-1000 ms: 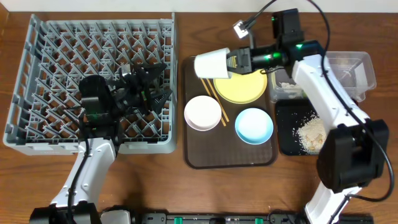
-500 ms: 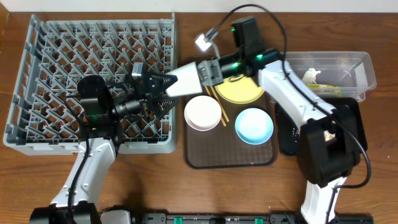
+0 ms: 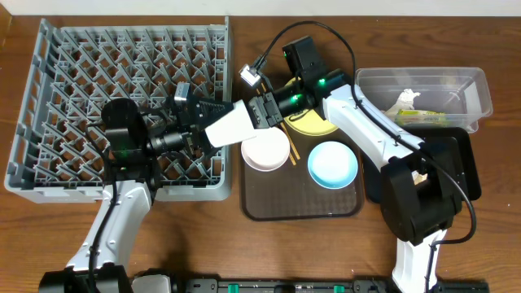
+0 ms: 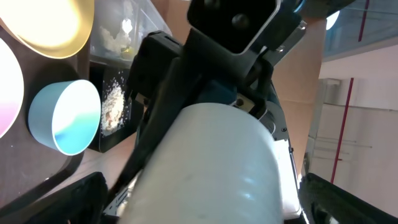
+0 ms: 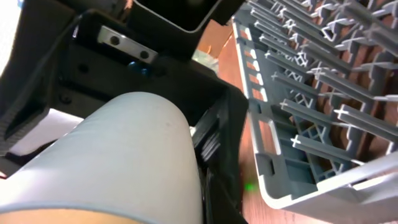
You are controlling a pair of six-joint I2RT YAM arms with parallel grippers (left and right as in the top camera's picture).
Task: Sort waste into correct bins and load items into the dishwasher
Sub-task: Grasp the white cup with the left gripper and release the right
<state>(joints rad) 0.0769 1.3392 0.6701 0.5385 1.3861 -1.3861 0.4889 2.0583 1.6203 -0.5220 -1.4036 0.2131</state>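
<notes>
The cup (image 3: 230, 126) is hanging on its side in the air, just off the rack's (image 3: 122, 192) right edge and at 11 o'clock from the white bowl (image 3: 265, 148). Its long axis is running from 8 to 2 o'clock, with what looks like the wider mouth end pointing to 2.

The right gripper (image 3: 259, 112) is gripping the wider end at 2 o'clock, jaws pressed onto the cup and carrying it. From 8 o'clock the left gripper (image 3: 203, 122) is facing straight down that axis. In its wrist view its fingers (image 4: 348, 196) are standing wide apart at either side of the cup, apparently not yet squeezing it.

I'd say a handover is coming. The left arm is nearer the rack and only needs to close across the cup, square to that axis.
</notes>
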